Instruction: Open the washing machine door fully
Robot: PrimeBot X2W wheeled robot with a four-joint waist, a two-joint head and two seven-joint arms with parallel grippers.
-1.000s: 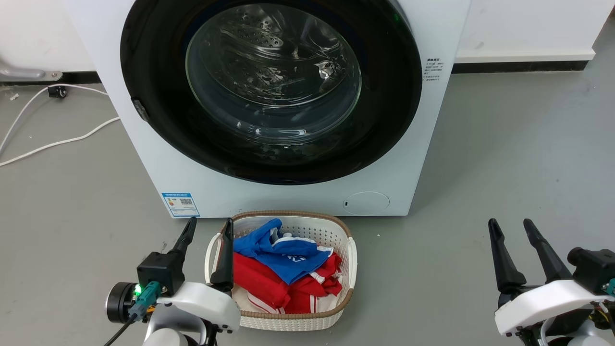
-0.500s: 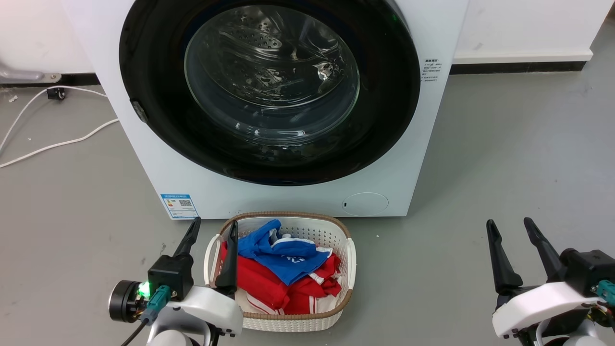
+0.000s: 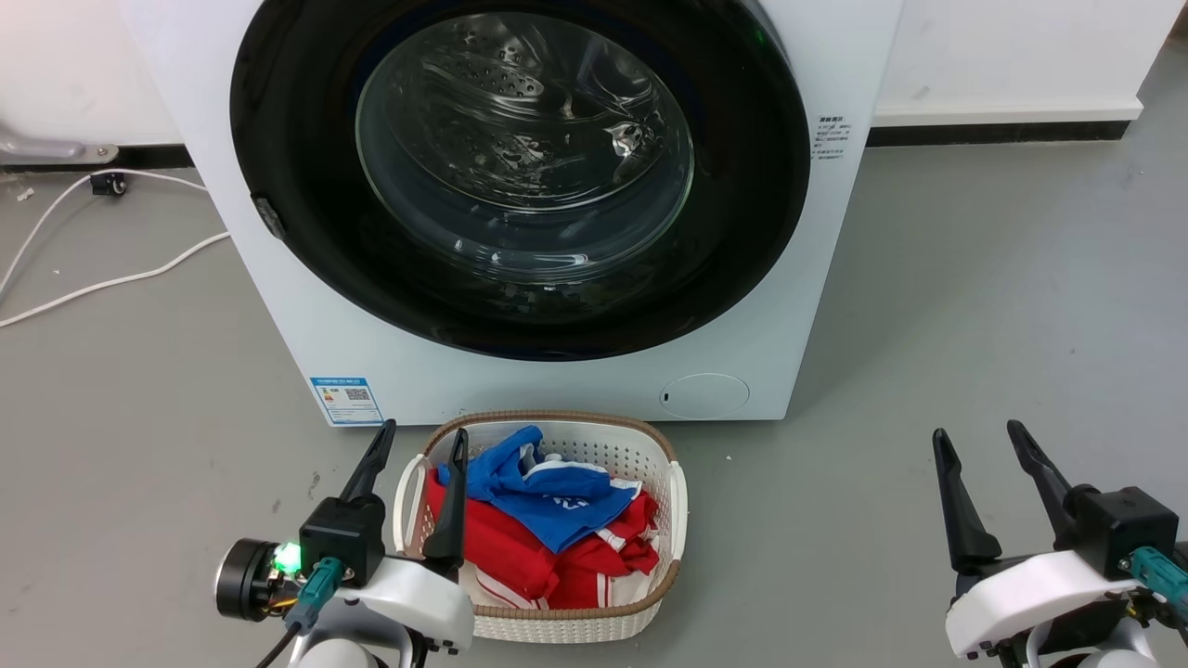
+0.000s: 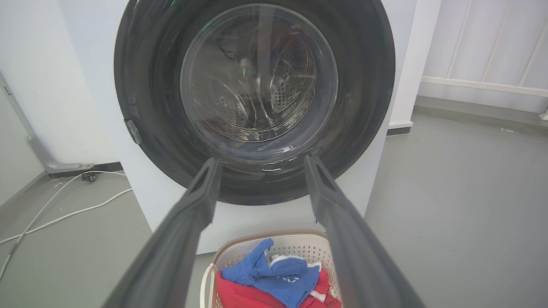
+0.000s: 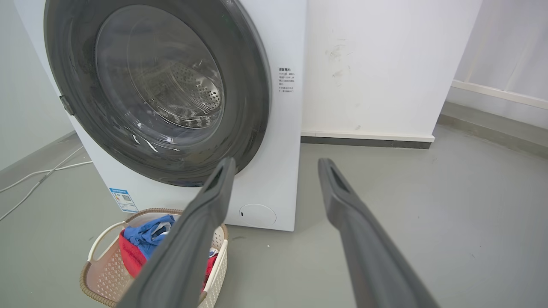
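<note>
While the washing machine door looks shut, head view: it's ahead & above both jaws. Left jaws, wide apart & empty, are by the laundry basket, prob. nearer.
Left wrist: door dead ahead, well apart.
Right wrist: right jaws wide, empty; door off to the left, top cut off, handle unclear.

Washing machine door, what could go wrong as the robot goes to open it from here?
The laundry basket sits on the floor below the washing machine door, beside the left gripper, so reaching in may knock it. The door is glossy, its small grey tab the likeliest hold; a gripper could slip off.
</note>
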